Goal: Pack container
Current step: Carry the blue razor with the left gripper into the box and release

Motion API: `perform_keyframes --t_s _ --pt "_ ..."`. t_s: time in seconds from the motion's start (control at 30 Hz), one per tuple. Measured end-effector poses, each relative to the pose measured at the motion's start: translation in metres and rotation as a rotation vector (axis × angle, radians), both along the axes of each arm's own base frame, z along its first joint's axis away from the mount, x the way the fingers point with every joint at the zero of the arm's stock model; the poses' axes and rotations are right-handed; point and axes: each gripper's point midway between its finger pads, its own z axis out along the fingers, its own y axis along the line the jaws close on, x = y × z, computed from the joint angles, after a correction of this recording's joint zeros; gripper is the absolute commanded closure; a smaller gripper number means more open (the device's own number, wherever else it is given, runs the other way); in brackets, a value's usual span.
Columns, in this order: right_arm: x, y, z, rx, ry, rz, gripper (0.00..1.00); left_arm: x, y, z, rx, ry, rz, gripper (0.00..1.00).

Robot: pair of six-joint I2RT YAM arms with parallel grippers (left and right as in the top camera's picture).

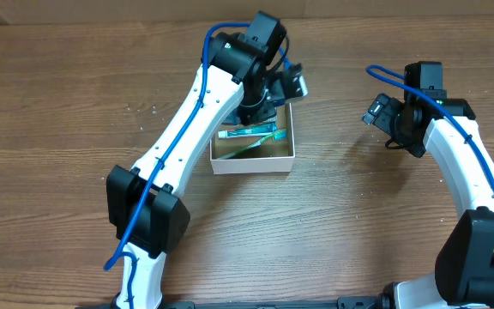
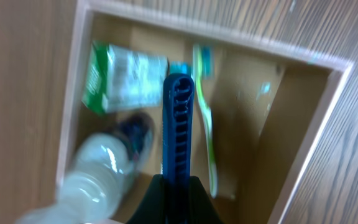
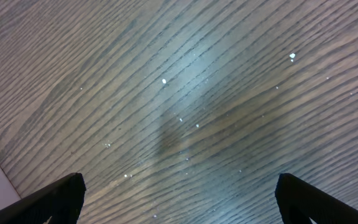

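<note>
Placing step, by my read: left end effector (image 1: 258,116) reaching over container (image 1: 252,163), which is sitting mid-desk (image 1: 58,129). Toothbrush (image 2: 205,118) and toothpaste tube (image 2: 120,78) lying inside.

Left wrist showing what overhead is hiding: clear bottle (image 2: 98,180) beside held blue object (image 2: 178,124). Left grip: shut on slim blue object.

Right end effector (image 3: 179,186) gaping wide, empty, hanging over bare desk.

Next move calling for: dropping blue object, then lifting clear.
</note>
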Motion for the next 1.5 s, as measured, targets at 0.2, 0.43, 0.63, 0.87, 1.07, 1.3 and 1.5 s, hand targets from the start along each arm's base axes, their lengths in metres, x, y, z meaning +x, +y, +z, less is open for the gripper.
perform_keyframes --t_s 0.2,0.43,0.63,0.87,1.07,1.3,1.5 --pt "0.000 0.000 0.000 0.000 0.000 0.000 0.00 0.007 0.031 -0.043 0.044 0.050 0.038 0.90" --pt "0.000 0.000 0.000 0.000 0.000 -0.001 0.00 0.004 0.022 -0.053 -0.001 0.069 0.004 0.63" --pt "0.000 0.000 0.000 0.000 0.000 0.000 0.00 -0.001 0.014 -0.053 -0.010 0.073 -0.020 0.41" --pt "0.000 0.000 0.000 0.000 0.001 0.000 0.00 -0.013 0.020 -0.050 0.015 0.122 -0.019 0.40" --pt "0.000 0.000 0.000 0.000 0.000 -0.001 0.00 -0.030 0.001 0.007 -0.011 0.107 -0.072 0.08" --pt "0.000 0.000 0.000 0.000 0.000 -0.001 0.00 -0.069 -0.053 0.095 -0.243 0.007 -0.084 0.00" --pt "0.000 0.000 0.000 0.000 0.000 -0.001 0.00 -0.102 -0.055 0.100 -0.267 0.121 -0.048 0.00"
